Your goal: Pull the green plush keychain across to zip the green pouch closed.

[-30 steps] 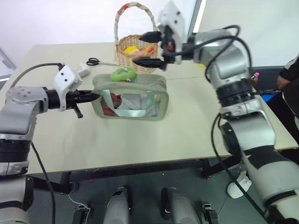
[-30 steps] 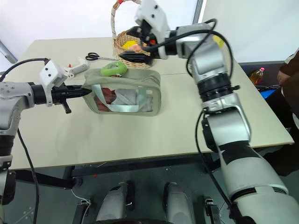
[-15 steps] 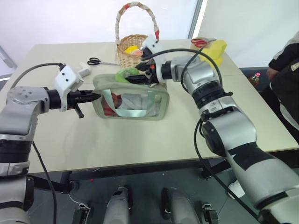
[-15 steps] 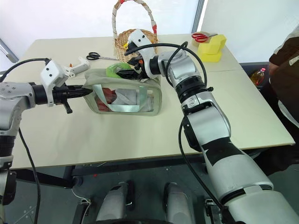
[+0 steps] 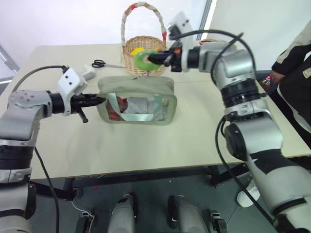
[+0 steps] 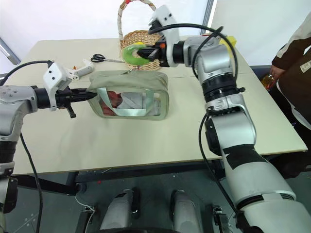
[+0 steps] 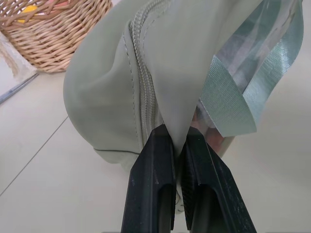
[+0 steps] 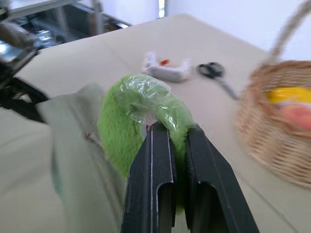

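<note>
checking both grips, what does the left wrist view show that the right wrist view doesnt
Left wrist view: the left gripper shut on the pouch end, beside the zipper and the clear window's tape edge.

Right wrist view: the right gripper shut on the keychain, plus the scissors and a white tool.

Both: the pouch, the wicker basket and the table.
</note>
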